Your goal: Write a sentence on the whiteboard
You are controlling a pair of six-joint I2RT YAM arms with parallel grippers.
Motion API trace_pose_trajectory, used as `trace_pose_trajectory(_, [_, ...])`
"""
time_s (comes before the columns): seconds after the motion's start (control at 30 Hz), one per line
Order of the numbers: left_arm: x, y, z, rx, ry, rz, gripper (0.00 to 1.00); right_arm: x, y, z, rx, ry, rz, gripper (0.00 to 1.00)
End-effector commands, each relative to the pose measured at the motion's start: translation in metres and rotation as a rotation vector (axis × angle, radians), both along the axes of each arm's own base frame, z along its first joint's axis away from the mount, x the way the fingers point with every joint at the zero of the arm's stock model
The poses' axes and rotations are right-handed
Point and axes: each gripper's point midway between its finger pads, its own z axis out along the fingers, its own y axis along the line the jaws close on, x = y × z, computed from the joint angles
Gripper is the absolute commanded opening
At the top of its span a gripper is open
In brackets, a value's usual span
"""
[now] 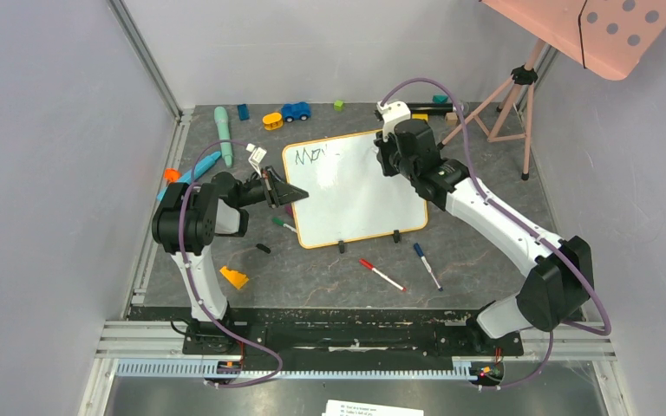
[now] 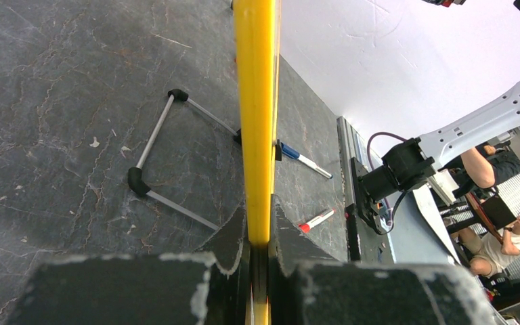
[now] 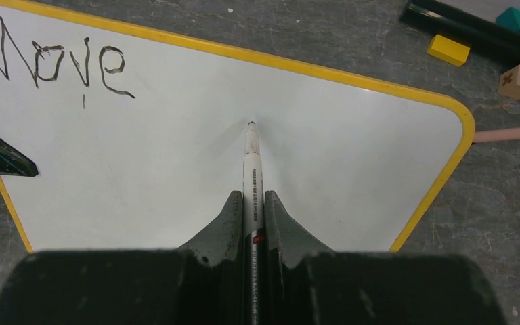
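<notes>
Closest of all, the right pincer [image 3: 252, 200] is clamped on a black-and-white marker [image 3: 251, 152], whose tip meets the whiteboard [image 3: 352, 156] near its middle. "Move", the start of the sentence [image 3: 51, 61], sits at the whiteboard's upper left corner. At the whiteboard's left edge, the left pincer [image 2: 258, 211] is clamped on the frame. Just before the whiteboard's near edge, a red marker [image 1: 381, 275] and a blue marker [image 1: 427, 265] lie on the tabletop [image 1: 312, 277].

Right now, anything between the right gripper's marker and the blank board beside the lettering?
Nothing visible. The marker tip sits at the bare whiteboard, right of the "Move" lettering. The left gripper clamps the board's left edge, clear of that path.
</notes>
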Motion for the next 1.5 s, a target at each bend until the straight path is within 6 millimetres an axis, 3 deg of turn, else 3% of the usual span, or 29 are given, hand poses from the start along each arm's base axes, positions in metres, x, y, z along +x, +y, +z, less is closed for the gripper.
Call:
trace_pose_trajectory(0.0, [0.009, 0.002, 0.005, 0.028, -0.180, 0.023, 0.02, 0.002, 0.001, 0.013, 0.031, -0.047, 0.003, 0.00])
trace_pose_trajectory(0.43, [0.008, 0.002, 0.005, 0.029, -0.183, 0.025, 0.02, 0.007, 0.020, 0.032, 0.067, -0.076, 0.091, 0.00])
trace_pose_trajectory(0.97, [0.008, 0.002, 0.006, 0.029, -0.186, 0.022, 0.02, 0.015, 0.034, 0.033, 0.080, -0.061, 0.129, 0.00])
trace_pose_trajectory(1.47, [0.008, 0.002, 0.006, 0.030, -0.186, 0.022, 0.02, 0.013, 0.035, 0.027, 0.074, -0.045, 0.137, 0.00])
